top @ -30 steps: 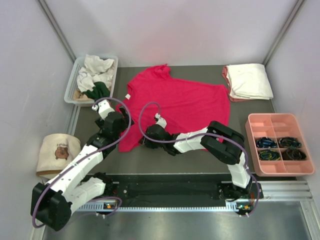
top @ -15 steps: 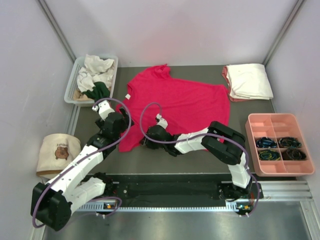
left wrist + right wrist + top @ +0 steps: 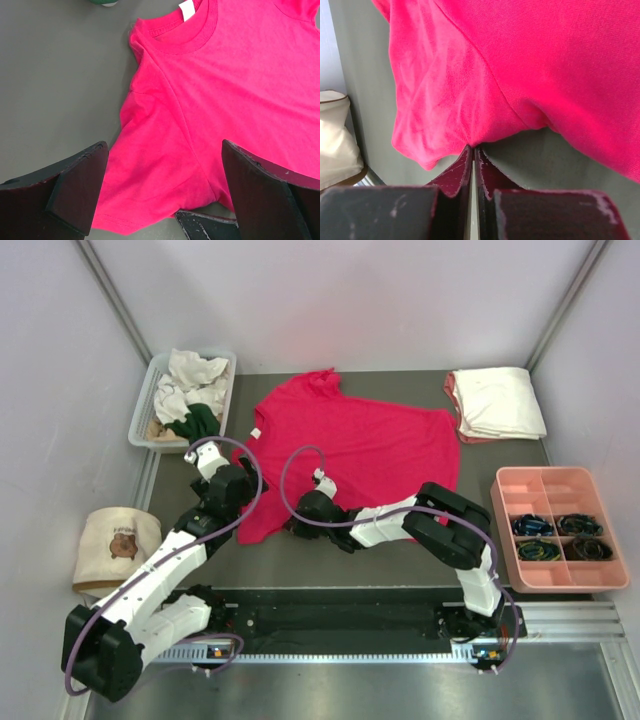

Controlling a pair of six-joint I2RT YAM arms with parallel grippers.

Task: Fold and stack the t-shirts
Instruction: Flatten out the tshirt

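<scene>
**Desk:** Start overhead. Where's the shirt?

**Me:** I see the red t-shirt [image 3: 350, 450] spread flat on the table [image 3: 400, 560], neck to the left, near the bin [image 3: 142, 405] of crumpled shirts [image 3: 190, 375]. A folded stack [image 3: 497, 402], cream-white on salmon-pink, lies at the back right, well apart from it. There's a pink tray [image 3: 545, 472] on the right and a beige bag [image 3: 118, 545] with a bear print on the left.

**Desk:** And your arms?

**Me:** My left gripper [image 3: 228, 490] hangs over the near sleeve. My right gripper [image 3: 296, 514] is low at that sleeve's inner edge. From up here I cannot tell how either pair of jaws stands.

**Desk:** Left wrist?

**Me:** Jaws spread wide, with the dark fingers [image 3: 75, 190] standing either side of the sleeve. I can't tell whether they touch the cloth. The collar with its white neck label [image 3: 187, 9] is at the top. The right gripper's dark tip shows at the bottom edge, just at the armpit.

**Desk:** Right wrist?

**Me:** Jaws pressed together, the tips meeting right at the cloth's edge where the sleeve joins the body. Wrinkles in the red cloth run toward them. Whether a fold is caught between them, I cannot tell. The bag sits in the left corner of this view, off the shirt.
</scene>
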